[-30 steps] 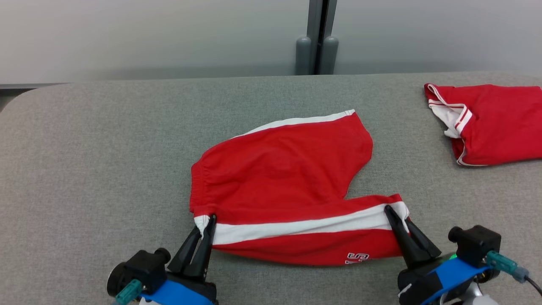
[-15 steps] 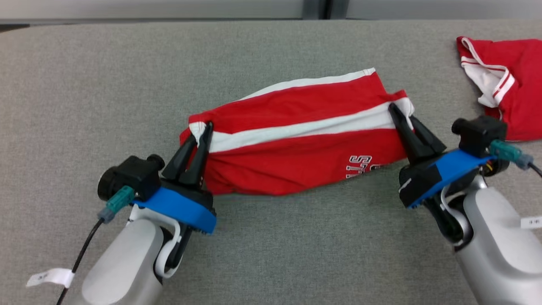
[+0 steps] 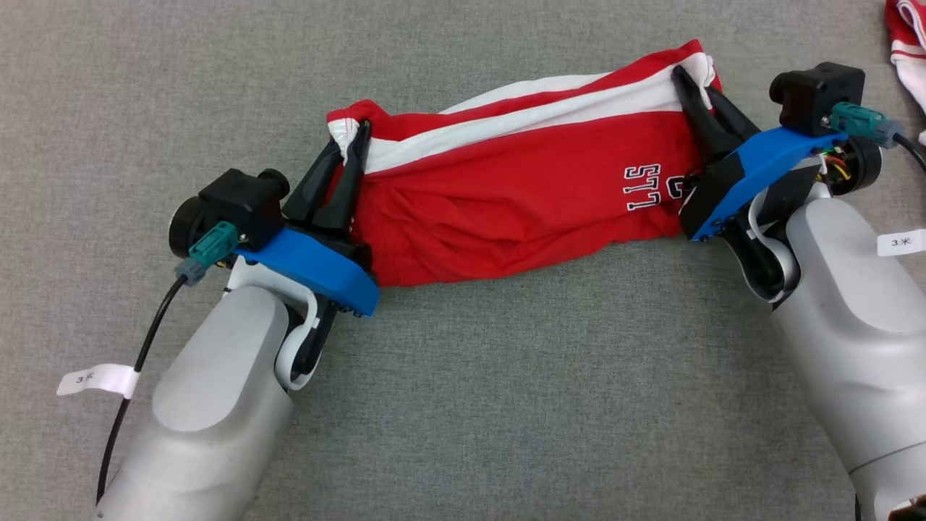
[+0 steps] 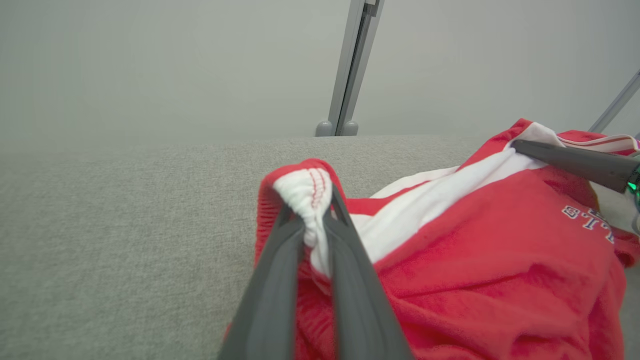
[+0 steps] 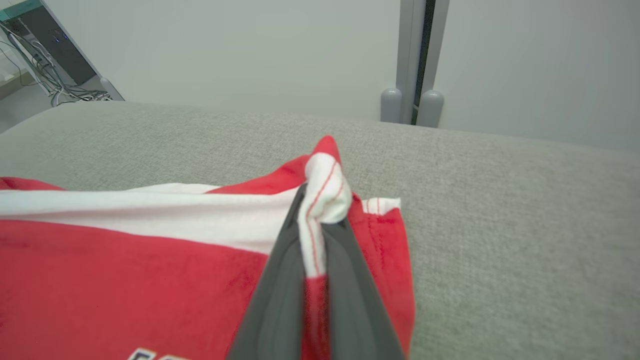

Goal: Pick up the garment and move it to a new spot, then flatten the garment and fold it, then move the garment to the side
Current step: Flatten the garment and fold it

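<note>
Pinching garment (image 3: 506,210) edges, fingers (image 3: 346,189); open table (image 3: 506,405) around

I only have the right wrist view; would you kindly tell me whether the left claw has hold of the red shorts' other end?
Observer: Yes, in the left wrist view the left claw is shut on a bunched white corner of the red shorts.
Operator: Thank you. How does the cloth hang between the claws?
Observer: In the head view the white stripe runs stretched from left claw to right claw, with red cloth sagging in folds below.
Operator: Is anything else on the table?
Observer: A second red and white garment lies at the head view's top right edge, apart from the shorts.
</note>
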Motion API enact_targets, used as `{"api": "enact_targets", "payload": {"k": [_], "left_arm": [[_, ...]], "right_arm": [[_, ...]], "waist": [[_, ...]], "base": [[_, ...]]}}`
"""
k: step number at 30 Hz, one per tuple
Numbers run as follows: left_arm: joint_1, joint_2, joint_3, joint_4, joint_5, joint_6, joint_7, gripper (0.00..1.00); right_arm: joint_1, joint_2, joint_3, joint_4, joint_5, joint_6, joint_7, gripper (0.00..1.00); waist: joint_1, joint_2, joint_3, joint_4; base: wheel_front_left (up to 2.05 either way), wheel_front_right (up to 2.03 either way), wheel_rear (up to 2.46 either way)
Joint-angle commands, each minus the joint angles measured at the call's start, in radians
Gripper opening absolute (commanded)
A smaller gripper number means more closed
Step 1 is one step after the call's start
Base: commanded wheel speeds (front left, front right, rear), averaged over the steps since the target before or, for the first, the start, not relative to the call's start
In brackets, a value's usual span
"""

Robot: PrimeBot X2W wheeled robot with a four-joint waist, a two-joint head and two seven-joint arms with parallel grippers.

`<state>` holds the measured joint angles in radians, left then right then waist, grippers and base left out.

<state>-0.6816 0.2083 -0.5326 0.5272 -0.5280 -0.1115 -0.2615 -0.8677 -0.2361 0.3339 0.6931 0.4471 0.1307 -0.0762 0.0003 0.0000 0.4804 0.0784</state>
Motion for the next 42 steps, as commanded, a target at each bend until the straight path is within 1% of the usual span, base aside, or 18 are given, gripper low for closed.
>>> {"api": "enact_targets", "payload": {"k": [1, 2, 3, 4, 5, 9, 15, 19, 22, 25, 28, 32, 37, 42], "left_arm": [[-0.023, -0.010, 0.006, 0.010, 0.009, -0.005, -0.004, 0.00], [-0.026, -0.013, 0.008, 0.017, 0.012, -0.007, -0.004, 0.00], [-0.028, -0.015, 0.012, 0.021, 0.015, -0.008, -0.004, 0.00], [-0.028, -0.019, 0.019, 0.022, 0.019, -0.009, -0.004, 0.45], [-0.023, -0.023, 0.024, 0.024, 0.024, -0.010, -0.004, 1.00], [0.024, -0.029, 0.040, 0.020, 0.052, -0.012, -0.004, 1.00], [0.139, -0.010, 0.084, -0.050, 0.097, 0.010, -0.004, 1.00], [0.223, 0.009, 0.127, -0.124, 0.119, 0.037, -0.004, 1.00], [0.283, 0.025, 0.171, -0.195, 0.141, 0.066, -0.005, 1.00], [0.341, 0.026, 0.228, -0.275, 0.160, 0.097, -0.004, 1.00], [0.390, 0.016, 0.289, -0.347, 0.182, 0.122, -0.005, 1.00], [0.449, -0.005, 0.363, -0.420, 0.221, 0.139, -0.005, 1.00], [0.502, -0.036, 0.444, -0.469, 0.262, 0.141, -0.005, 1.00], [0.541, -0.068, 0.495, -0.489, 0.295, 0.121, -0.005, 1.00]], "right_arm": [[-0.033, 0.004, 0.009, 0.035, 0.003, 0.000, -0.010, 0.00], [-0.044, 0.006, 0.014, 0.053, 0.005, 0.000, -0.019, 0.49], [-0.052, 0.008, 0.022, 0.070, 0.011, 0.000, -0.027, 1.00], [-0.056, 0.010, 0.029, 0.084, 0.015, 0.000, -0.035, 1.00], [-0.057, 0.009, 0.037, 0.097, 0.020, 0.000, -0.044, 1.00], [-0.035, -0.012, 0.072, 0.132, 0.037, 0.000, -0.071, 1.00], [0.016, -0.051, 0.119, 0.144, 0.065, 0.000, -0.098, 1.00], [0.048, -0.075, 0.134, 0.149, 0.079, 0.000, -0.101, 1.00], [0.064, -0.090, 0.136, 0.156, 0.090, 0.000, -0.097, 1.00], [0.075, -0.097, 0.132, 0.174, 0.094, 0.000, -0.084, 1.00], [0.076, -0.105, 0.122, 0.195, 0.096, 0.000, -0.081, 1.00], [0.072, -0.106, 0.113, 0.233, 0.090, 0.000, -0.070, 1.00], [0.063, -0.094, 0.100, 0.292, 0.085, 0.000, -0.049, 1.00], [0.071, -0.068, 0.110, 0.333, 0.093, 0.000, -0.026, 1.00]], "waist": [[-0.0003, 0.0000, 0.008, 0.007], [-0.0003, 0.0000, 0.009, 0.008], [-0.0003, 0.0000, 0.008, 0.008], [-0.0003, 0.0000, 0.005, 0.008], [-0.0003, 0.0000, -0.001, 0.008], [-0.0003, 0.0000, -0.033, 0.002], [-0.0003, 0.0000, -0.089, -0.012], [-0.0003, 0.0000, -0.124, -0.010], [-0.0003, 0.0000, -0.142, -0.005], [-0.0003, 0.0000, -0.153, 0.007], [-0.0003, 0.0000, -0.158, 0.025], [-0.0003, 0.0000, -0.162, 0.049], [-0.0003, 0.0000, -0.162, 0.072], [-0.0003, 0.0000, -0.166, 0.086]], "base": [[0.00, 0.00, 0.00], [0.00, 0.00, 0.00], [0.00, 0.00, 0.00], [0.00, 0.00, 0.00], [0.00, 0.00, 0.00], [0.00, 0.00, 0.00], [0.00, 0.00, 0.00], [0.00, 0.00, 0.00], [0.00, 0.00, 0.00], [0.00, 0.00, 0.00], [0.00, 0.00, 0.00], [0.00, 0.00, 0.00], [0.00, 0.00, 0.00], [0.00, 0.00, 0.00]]}}
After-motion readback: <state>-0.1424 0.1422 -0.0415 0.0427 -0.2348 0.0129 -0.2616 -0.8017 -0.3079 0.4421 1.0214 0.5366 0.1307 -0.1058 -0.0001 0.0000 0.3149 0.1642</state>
